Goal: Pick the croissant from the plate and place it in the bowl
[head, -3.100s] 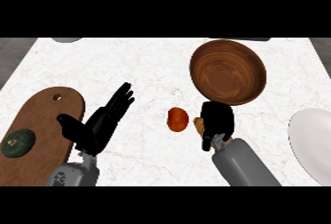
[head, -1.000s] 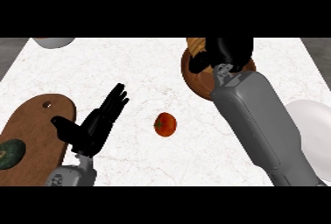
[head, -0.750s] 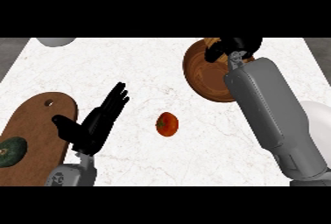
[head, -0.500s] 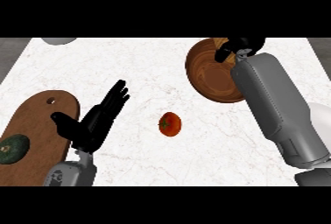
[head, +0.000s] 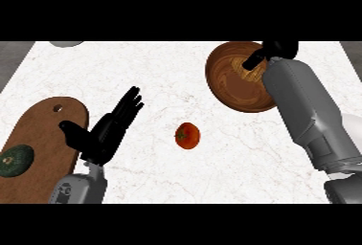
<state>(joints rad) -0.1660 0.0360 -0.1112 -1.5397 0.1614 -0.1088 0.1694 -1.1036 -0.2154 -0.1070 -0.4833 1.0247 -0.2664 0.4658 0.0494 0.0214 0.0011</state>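
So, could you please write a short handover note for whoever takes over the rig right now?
Left hand: open, fingers up, resting at the lower left beside the wooden board; it holds nothing.
Right hand: reached out over the far rim of the wooden bowl. A brownish piece shows at its fingers, possibly the croissant; whether it is held or already let go cannot be told.
The white plate peeks out behind the right forearm.
A tomato lies mid-counter.
Done: croissant brought to the bowl.
Left: confirm the release, then pull the arm back.
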